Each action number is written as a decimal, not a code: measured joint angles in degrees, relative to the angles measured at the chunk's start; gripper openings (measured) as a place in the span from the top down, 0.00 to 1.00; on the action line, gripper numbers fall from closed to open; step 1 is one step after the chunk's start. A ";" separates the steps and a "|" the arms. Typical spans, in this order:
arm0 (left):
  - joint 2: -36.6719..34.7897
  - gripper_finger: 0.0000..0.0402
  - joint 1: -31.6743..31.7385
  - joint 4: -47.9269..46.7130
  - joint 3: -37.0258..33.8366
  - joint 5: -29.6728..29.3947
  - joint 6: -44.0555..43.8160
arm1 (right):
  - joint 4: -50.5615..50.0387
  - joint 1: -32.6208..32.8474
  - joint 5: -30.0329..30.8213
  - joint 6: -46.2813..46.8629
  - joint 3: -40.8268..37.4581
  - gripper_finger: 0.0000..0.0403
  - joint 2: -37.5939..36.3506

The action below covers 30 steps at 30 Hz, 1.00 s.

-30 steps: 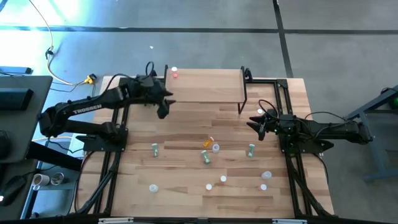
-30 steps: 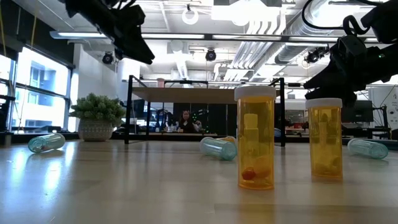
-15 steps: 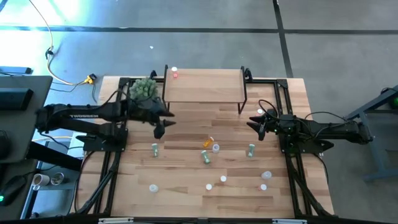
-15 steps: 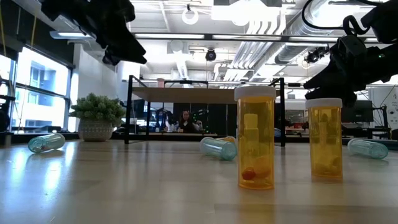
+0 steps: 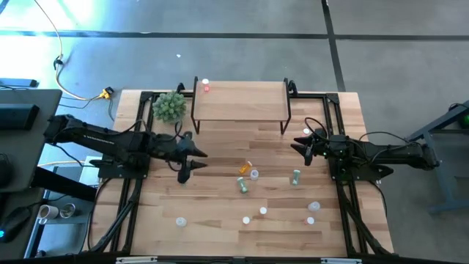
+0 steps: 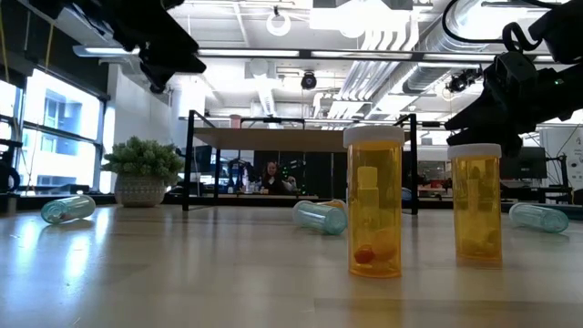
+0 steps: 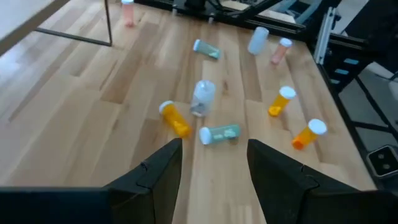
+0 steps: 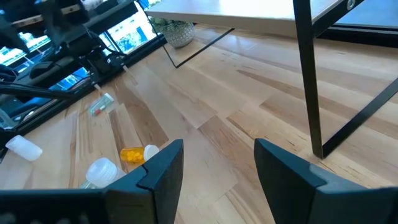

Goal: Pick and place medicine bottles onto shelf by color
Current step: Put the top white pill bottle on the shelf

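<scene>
left claw (image 5: 187, 166) hangs above the worktop (image 5: 220, 227) in front of the shelf (image 5: 242, 103), fingers parted with nothing between them. right claw (image 5: 302, 143) waits near the shelf's right leg, fingers likewise apart and empty. one pink bottle (image 5: 206, 86) stands on the shelf's left corner. the other medicine bottles (image 5: 245, 176), orange, green and clear, lie scattered on the worktop. potted plant (image 5: 169, 106) sits left of the shelf.

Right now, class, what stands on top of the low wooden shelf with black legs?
One small pink bottle stands at a far corner of the light wood shelf; the rest of its top looks bare. What lies beneath is covered from above.
</scene>
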 joint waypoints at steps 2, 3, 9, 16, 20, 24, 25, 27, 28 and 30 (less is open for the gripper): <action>0.02 0.57 -1.83 0.10 0.00 -1.90 -1.22 | 0.49 0.00 1.18 -0.01 0.00 0.53 0.00; 0.02 0.57 -2.73 0.07 0.00 -2.92 -1.95 | 0.83 0.00 1.69 0.01 0.00 0.53 -0.01; 0.02 0.57 -6.94 -0.24 0.00 -7.94 -6.39 | 3.40 -0.09 3.17 0.13 0.01 0.53 -0.01; 0.02 0.57 -8.65 -0.23 0.00 -12.12 -8.20 | 12.44 -0.09 0.19 -1.54 0.00 0.53 -0.01; 0.02 0.57 -8.66 -0.25 0.00 -12.34 -9.70 | 20.19 -0.09 -1.65 -5.82 0.01 0.53 -0.01; 0.02 0.57 -8.64 -0.25 0.00 -12.32 -10.10 | 25.07 -0.07 -2.94 -9.99 0.01 0.53 -0.01; 0.02 0.57 -8.64 -0.25 0.00 -12.32 -10.10 | 25.74 -0.07 -3.03 -10.40 -0.01 0.53 -0.01; 0.04 0.57 -8.64 -0.25 0.00 -12.32 -10.10 | 26.26 -0.09 -3.95 -10.51 0.01 0.53 -0.01; 0.04 0.57 -8.64 -0.25 0.00 -12.32 -10.10 | 26.25 -0.09 -4.92 -10.46 0.01 0.53 -0.01; 0.04 0.57 -8.64 -0.25 0.00 -12.32 -10.10 | 25.87 -0.08 -7.76 -9.70 0.32 0.53 0.03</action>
